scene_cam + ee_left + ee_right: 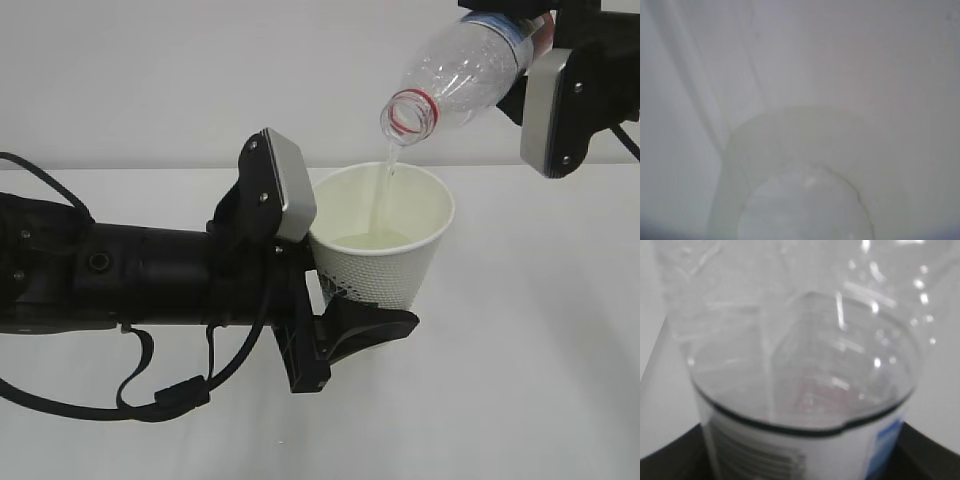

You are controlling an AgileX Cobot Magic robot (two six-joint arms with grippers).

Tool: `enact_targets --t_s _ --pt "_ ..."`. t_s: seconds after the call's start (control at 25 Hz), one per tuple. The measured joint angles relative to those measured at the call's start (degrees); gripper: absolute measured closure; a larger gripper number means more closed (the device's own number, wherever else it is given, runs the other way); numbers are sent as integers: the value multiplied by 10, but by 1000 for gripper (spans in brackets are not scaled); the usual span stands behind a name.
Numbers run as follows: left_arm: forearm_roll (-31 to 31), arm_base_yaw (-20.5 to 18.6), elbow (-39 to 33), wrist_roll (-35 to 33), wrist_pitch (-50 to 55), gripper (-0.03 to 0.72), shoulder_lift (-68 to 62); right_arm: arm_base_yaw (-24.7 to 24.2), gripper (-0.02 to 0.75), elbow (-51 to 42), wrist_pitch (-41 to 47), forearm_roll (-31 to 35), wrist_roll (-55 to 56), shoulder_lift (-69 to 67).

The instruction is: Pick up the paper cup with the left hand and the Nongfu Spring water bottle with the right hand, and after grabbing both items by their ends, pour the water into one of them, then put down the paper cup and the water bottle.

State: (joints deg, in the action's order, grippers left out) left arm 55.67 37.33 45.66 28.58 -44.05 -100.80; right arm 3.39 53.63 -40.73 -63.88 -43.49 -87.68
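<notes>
The paper cup (385, 240) is sitting upright in the grasp of the left hand (345, 300), held off the white table (540, 380), with one black finger (365, 328) curving under its dimpled wall near the base and the silver-grey block (285, 185) pressing against its rim on the arm side. The long black arm (120, 275) is stretching away from the cup toward the edge of the exterior view, with loose cables (150, 395) hanging below it. Above the cup and off to its far side from the arm, the Nongfu Spring water bottle (460, 70) is tilting neck-down, its red neck ring (410, 112) hanging just over the cup's open mouth. The right hand (545, 60) is gripping the bottle around its labelled lower end; its fingertips are mostly out of frame. A thin stream of water (385, 185) is falling from the bottle's mouth into the cup, and a faintly yellowish pool is lying at the cup's bottom. The left wrist view is showing only the blurred cup interior (805, 150). The right wrist view is filling with the clear bottle body (805, 355) and the label edge (790, 450).
</notes>
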Motion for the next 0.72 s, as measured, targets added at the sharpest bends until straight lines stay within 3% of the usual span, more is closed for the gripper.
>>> enact_targets --t_s 0.72 --pt "0 0 0 0 0 160 0 0 226 0 0 2 0 0"
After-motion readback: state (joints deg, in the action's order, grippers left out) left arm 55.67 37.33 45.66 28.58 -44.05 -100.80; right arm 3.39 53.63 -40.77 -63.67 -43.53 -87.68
